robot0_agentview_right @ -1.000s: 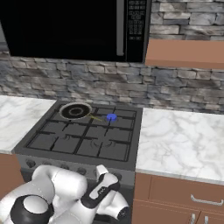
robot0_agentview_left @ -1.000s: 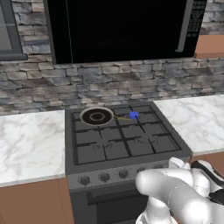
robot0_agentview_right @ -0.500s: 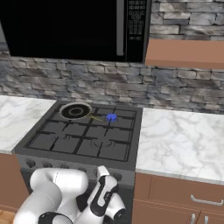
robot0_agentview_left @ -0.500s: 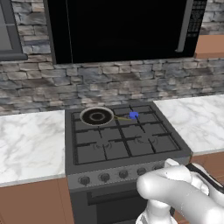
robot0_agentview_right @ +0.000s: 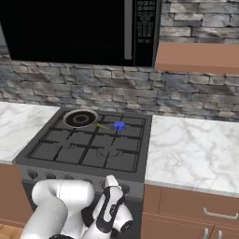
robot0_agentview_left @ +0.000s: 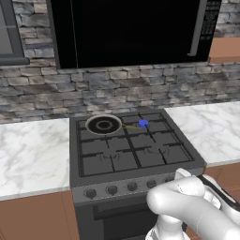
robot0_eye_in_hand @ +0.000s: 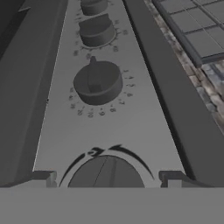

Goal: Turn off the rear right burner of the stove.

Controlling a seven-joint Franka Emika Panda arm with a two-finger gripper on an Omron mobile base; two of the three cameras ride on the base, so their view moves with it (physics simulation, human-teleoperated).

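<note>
Stove (robot0_agentview_left: 136,154) sits between two marble surfaces, under the black microwave (robot0_agentview_left: 131,30). Rear right burner (robot0_agentview_left: 143,123) sits at the back of the cooktop, marked by a small blue spot, just right of the round pan (robot0_agentview_left: 103,125) on the rear left burner. Blue spot present, so the burner reads as lit.

End effector (robot0_eye_in_hand: 106,175) is low at the stove's front panel, at the right end of the knob row. In the hand view its two finger tips (robot0_eye_in_hand: 43,177) are spread, one on each side of the nearest knob (robot0_eye_in_hand: 106,173); not pinching it yet, as far as can be told. Next knob (robot0_eye_in_hand: 97,82) lies further along the panel, with more beyond it.

Handling, as a judgement: the knob is a rigid round dial, fixed on its shaft, smooth-sided and likely to slip under a light pinch. Grip it across its rim with both fingers square, then twist. Nothing fragile. Whether this knob serves the rear right burner cannot be told from the panel.

Against half a second ago: the arm's white links have shifted slightly in the right base view, hardly at all in the left. Stove, pan and blue spot unchanged.
</note>
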